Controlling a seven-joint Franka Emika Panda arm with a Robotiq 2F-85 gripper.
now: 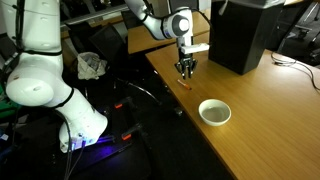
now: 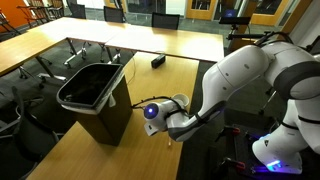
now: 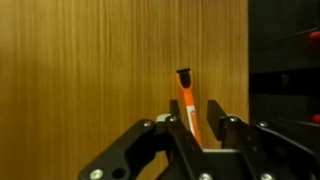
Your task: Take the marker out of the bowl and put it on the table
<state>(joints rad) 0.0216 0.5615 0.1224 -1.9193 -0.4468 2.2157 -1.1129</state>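
Observation:
The reddish-orange marker [image 3: 186, 100] with a dark end lies on the wooden table [image 1: 262, 125], near its edge; in an exterior view it shows as a small red streak [image 1: 187, 87]. My gripper [image 3: 195, 106] hangs just above it with the fingers apart; the marker lies between them, close to one finger and clear of the other. The gripper also shows in one exterior view [image 1: 187, 69] [image 2: 171, 134]. The white bowl [image 1: 214, 112] stands empty on the table, a short way from the gripper towards the camera.
A large black box [image 1: 245, 35] stands on the table just behind the gripper; in an exterior view [image 2: 95, 90] it looks like an open bin. The table edge [image 1: 170, 85] runs close beside the marker. Cables and the robot base [image 1: 85, 131] lie below it.

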